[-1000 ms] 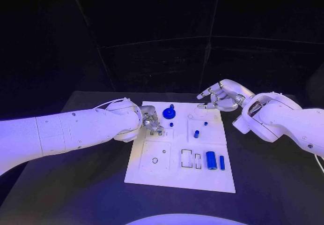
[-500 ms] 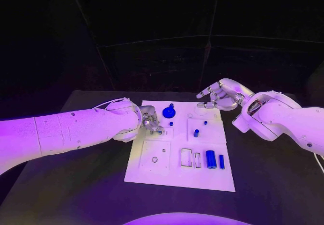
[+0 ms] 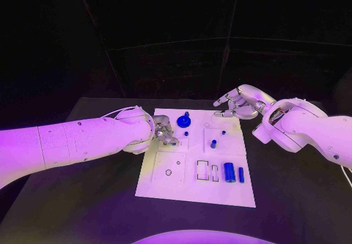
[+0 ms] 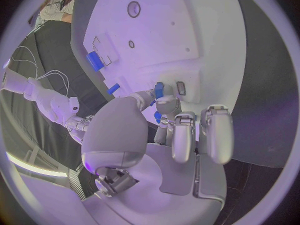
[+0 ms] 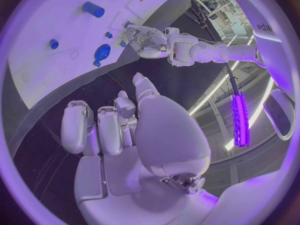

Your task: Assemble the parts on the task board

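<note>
On the near half of the white task board [image 3: 192,195], at the middle of the black table [image 3: 88,213], a large blue cylinder [image 3: 229,173] and a slimmer blue bar [image 3: 240,175] lie flat beside two empty rectangular outlines, their long axes running from the near edge toward the far edge. Farther in, a short blue peg [image 3: 213,144] stands upright in the board. At the board's left edge, the robot's left hand [image 3: 163,133] pinches a small blue part [image 4: 159,90] between its fingertips [image 4: 164,104], directly over a pair of small slots; the left wrist view shows the part's long axis roughly in line with the slot beside it, tip toward the board. The step in hand appears to be seating this piece, and the next move likely calls for a straight, square press into the slot without tilting. Just beyond, a round blue knob [image 3: 183,121] sits on the board's far left. At the far right corner, the right hand [image 3: 236,105] hovers above the board with fingers loosely spread, holding nothing.
</note>
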You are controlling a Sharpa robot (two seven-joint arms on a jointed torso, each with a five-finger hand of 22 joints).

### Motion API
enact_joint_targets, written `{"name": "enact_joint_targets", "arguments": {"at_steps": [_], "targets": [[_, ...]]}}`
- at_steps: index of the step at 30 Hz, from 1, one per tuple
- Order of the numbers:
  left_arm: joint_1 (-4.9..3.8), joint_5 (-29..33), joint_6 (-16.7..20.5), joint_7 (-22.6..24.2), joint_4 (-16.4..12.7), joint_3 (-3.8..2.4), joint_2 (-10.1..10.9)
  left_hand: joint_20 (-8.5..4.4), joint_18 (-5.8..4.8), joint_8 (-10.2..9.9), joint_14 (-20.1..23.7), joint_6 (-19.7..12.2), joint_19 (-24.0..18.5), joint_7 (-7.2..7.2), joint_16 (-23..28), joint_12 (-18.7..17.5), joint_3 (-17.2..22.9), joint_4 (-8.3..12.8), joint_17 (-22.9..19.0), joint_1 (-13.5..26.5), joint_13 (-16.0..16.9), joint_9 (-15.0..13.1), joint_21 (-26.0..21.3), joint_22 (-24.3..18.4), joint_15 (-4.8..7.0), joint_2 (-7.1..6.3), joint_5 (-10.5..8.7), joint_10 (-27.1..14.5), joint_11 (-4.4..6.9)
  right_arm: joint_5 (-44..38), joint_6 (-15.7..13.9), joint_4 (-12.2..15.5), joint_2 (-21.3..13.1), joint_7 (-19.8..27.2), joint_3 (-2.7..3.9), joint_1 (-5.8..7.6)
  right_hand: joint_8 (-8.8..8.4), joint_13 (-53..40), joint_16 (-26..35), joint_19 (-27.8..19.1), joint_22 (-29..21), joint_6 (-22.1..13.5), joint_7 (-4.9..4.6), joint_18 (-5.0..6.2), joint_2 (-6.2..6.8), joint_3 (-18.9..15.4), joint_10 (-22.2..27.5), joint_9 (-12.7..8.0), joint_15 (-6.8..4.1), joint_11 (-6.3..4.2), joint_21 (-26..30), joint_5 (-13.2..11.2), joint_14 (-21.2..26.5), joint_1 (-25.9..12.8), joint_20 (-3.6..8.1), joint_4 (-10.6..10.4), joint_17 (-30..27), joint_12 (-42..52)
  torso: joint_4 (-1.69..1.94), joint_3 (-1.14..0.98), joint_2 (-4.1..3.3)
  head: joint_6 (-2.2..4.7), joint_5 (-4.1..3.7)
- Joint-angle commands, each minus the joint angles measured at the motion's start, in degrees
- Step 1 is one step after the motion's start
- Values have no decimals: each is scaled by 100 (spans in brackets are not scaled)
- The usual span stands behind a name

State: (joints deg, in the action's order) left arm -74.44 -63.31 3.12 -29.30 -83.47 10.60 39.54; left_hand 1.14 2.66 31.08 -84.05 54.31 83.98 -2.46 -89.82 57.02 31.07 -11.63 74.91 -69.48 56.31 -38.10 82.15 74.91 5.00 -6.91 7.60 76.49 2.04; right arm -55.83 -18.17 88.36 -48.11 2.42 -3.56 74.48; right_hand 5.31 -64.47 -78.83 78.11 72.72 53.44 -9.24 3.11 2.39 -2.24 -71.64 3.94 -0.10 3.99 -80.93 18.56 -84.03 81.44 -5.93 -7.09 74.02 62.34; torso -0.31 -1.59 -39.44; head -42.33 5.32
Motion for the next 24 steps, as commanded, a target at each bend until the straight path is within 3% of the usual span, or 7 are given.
{"name": "enact_joint_targets", "arguments": {"at_steps": [1,10,16,24], "targets": [[9,-41,-180,-12,14,14,0,-29,-9,13,-595,10,163,24,-18,-5,862,828,1509,11,-2,2,13,325,37,10,18,32,-2,-19,41,5,10,18,4,12,38,2,23,-41,-5,40,19,93,-18,-31,26,4,-25,-2,39,35,-243,12,-10,10,-1,-18,2,-1,-3,0,0],[8,-27,-268,-11,36,15,-20,-29,-12,44,-595,38,168,40,-18,24,829,819,1509,119,12,-15,20,342,39,-27,2,52,2,-19,44,7,13,14,4,12,42,2,24,-42,-8,46,20,94,-24,-34,25,5,-26,-3,41,43,-244,12,-9,6,0,-16,-5,-3,-5,-11,-3],[7,-5,-314,-4,71,15,-50,-40,-20,84,-595,157,182,93,-18,101,496,640,1509,494,58,-12,43,387,63,-76,-23,94,41,-39,46,9,15,10,4,12,42,2,24,-42,-8,46,20,94,-24,-34,25,5,-26,-3,41,43,-244,12,-9,6,0,-16,-5,-1,-2,-19,-5],[4,1,-327,0,140,14,-95,-60,-20,68,-595,246,184,113,-18,164,198,509,1509,687,102,31,40,394,82,-26,-25,118,58,-58,46,11,18,6,4,12,47,10,30,-45,-14,54,22,95,-27,-38,30,7,-26,-4,45,48,-242,11,-9,2,-8,-23,-4,-3,0,-21,-6]]}}
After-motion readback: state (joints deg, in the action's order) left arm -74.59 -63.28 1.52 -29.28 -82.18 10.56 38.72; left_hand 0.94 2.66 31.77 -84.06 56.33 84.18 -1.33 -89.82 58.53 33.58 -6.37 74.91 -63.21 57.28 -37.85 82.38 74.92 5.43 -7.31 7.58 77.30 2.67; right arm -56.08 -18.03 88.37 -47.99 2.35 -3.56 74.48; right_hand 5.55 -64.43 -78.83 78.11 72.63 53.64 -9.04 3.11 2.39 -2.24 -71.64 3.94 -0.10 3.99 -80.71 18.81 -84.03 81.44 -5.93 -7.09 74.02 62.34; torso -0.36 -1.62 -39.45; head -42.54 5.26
